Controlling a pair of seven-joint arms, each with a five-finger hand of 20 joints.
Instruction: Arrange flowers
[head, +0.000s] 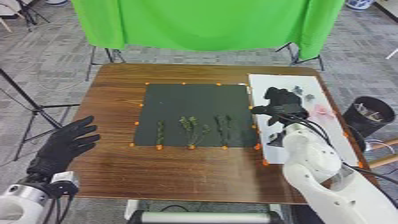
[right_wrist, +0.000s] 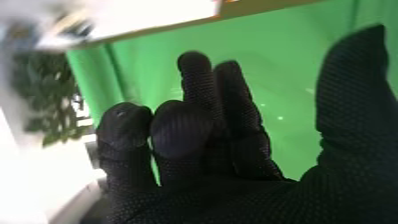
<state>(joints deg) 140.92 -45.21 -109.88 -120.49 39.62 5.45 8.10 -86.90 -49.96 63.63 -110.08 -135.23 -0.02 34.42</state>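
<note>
My right hand (head: 284, 104) is over the white board (head: 271, 81) on the table's right side, its fingers relaxed and holding nothing. In the right wrist view, the same hand (right_wrist: 231, 197) has its thumb apart from the fingers. Green stems lie on the dark mat (head: 178, 102): a narrow one (head: 161, 132) at its left, a branching one (head: 190, 127) near the middle and a bunch (head: 223, 127) further right. On the board are a pale pink flower (head: 324, 111) and small grey pieces (head: 308, 96). My left hand (head: 64, 146) is open beside the table's left edge.
Orange markers line the mat and board on the brown table (head: 169, 175). A black bin (head: 370, 114) stands off the right edge. Beyond the far edge hangs a green cloth (head: 209, 25), with tripod legs (head: 44, 107) to the left.
</note>
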